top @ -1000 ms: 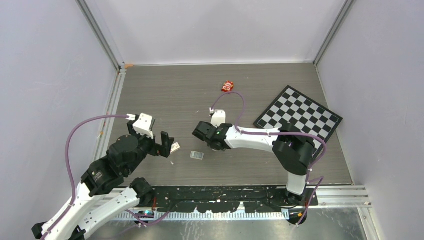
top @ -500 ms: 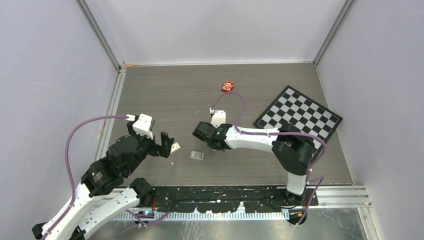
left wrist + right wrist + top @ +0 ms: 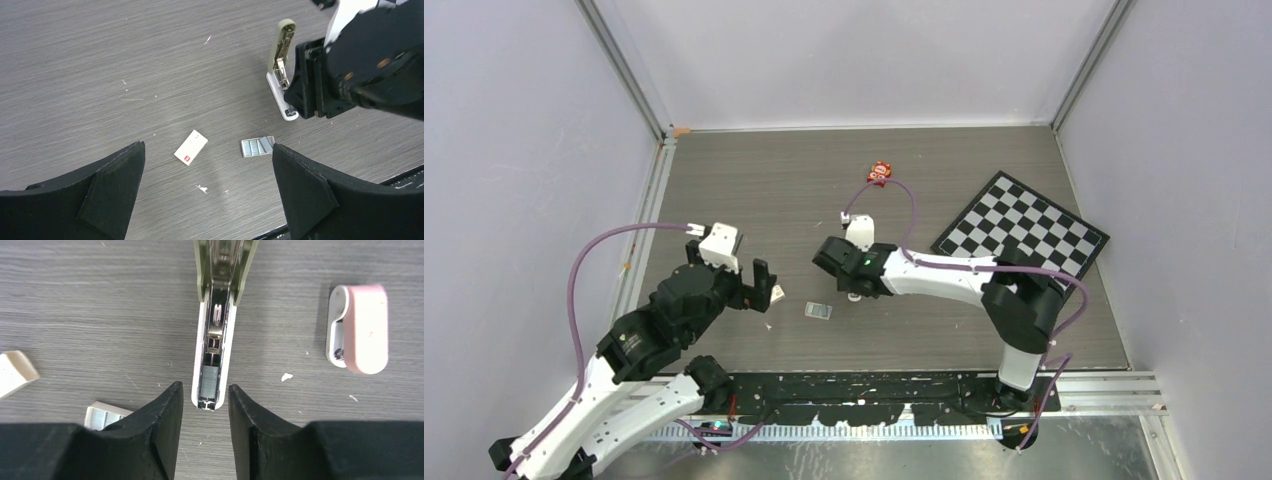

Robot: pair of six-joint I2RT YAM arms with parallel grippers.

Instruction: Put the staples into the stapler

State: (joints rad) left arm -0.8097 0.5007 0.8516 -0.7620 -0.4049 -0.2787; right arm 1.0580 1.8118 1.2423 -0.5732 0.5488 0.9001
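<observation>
Stapler (image 3: pixel 215 325) olive-grey, hinged open; grey staples (image 3: pixel 209 381) in pale channel.

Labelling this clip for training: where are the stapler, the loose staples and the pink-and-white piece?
stapler (image 3: pixel 215 335): right wrist view, on its open metal channel.
staples (image 3: pixel 258 147): left wrist view, middle of the grey block.
pink-and-white piece (image 3: pixel 366 330): right wrist view, on its pink top.

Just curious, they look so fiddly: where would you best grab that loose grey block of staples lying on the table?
The staples lie flat on the table, a low rectangle with nothing touching it. So probably come straight down from above and pinch across the narrower width, on the two long edges.
</observation>
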